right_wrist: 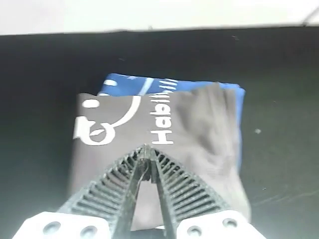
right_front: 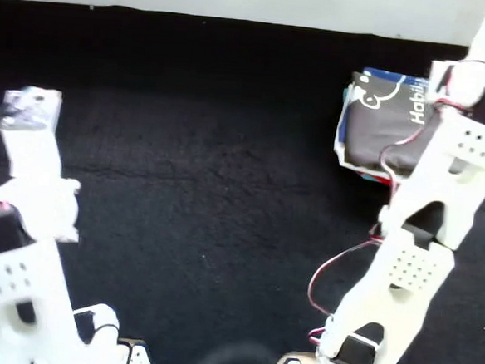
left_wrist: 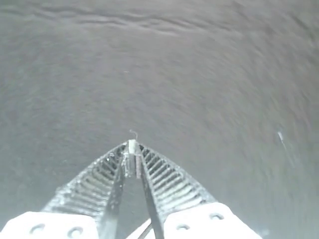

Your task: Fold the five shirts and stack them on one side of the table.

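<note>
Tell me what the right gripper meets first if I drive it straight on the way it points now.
Most likely the dark folded shirt, which lies on a blue shirt: the right gripper, shut, points at about its middle. The gap to the cloth is unclear.

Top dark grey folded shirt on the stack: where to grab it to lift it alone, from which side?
Probably the edge nearest the robot, coming down from above. The dark grey folded shirt lies flat on top; the blue shirt juts out past its far edge, so a pinch there may catch both. The right gripper hangs over it, shut; open first.
</note>
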`<move>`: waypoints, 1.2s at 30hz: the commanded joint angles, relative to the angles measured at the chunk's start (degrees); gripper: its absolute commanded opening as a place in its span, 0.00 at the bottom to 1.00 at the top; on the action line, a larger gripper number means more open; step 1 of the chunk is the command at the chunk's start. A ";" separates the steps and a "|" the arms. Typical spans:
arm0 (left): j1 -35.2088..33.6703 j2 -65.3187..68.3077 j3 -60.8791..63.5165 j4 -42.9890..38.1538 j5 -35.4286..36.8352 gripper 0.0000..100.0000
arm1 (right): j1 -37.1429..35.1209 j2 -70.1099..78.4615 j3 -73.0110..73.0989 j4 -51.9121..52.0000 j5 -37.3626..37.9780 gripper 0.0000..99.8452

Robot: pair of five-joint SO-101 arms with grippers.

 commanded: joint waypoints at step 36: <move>10.07 -47.78 50.42 -4.40 7.30 0.01 | -18.07 -141.85 166.37 -23.96 0.26 0.01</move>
